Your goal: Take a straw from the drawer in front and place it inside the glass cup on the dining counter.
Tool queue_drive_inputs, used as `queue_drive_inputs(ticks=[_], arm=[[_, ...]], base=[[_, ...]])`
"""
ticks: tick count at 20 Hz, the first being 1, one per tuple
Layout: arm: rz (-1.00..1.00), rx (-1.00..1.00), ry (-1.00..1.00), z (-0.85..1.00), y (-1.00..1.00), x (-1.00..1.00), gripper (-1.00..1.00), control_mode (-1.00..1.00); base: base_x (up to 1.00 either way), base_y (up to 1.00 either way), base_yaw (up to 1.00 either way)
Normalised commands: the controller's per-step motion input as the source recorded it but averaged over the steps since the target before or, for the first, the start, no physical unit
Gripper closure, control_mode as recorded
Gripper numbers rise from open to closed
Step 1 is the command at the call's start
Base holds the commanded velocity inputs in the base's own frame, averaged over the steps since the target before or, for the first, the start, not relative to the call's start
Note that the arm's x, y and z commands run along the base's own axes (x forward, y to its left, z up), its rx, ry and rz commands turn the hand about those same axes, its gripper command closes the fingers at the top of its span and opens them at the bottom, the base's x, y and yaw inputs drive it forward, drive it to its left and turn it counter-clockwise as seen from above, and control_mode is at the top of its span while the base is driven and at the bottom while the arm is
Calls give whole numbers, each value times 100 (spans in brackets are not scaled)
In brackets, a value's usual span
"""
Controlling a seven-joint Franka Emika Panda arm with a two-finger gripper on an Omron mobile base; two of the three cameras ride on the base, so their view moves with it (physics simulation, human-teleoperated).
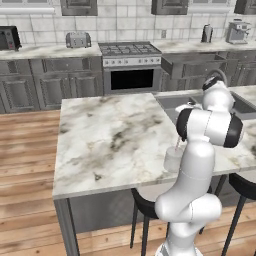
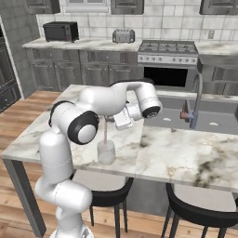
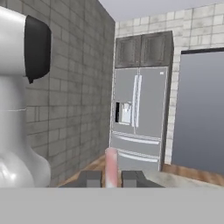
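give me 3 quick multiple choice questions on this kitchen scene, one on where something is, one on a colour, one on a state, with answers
1. Where does the glass cup stand?
A. in the sink
B. on the dining counter
C. on the stove

2. What colour is the straw?
A. pinkish red
B. blue
C. green

3. How is the hand set?
A. wide open and empty
B. shut on the straw
C. shut on the cup's rim

Answers:
1 B, the cup sits on the white marble slab near its front edge, above a black stool.
2 A, the hand view shows a pinkish-red stick.
3 B, the two dark fingertips sit close on either side of the straw, which hangs upright above the cup.
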Motion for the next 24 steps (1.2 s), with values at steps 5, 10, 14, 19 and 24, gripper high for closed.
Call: queue_drive_inputs(ticks=[5, 10, 14, 19, 24], arm=[[0, -3, 0, -23, 0, 10, 100, -100], [0, -2, 0, -25, 0, 21, 100, -100], [0, 0, 3, -27, 0, 25, 100, -100], [0, -2, 5, -34, 0, 11, 100, -100], [0, -1, 4, -36, 0, 10, 100, -100]], base=[[0, 0, 0], [0, 0, 0], [0, 0, 0], [0, 0, 0], [0, 0, 0]])
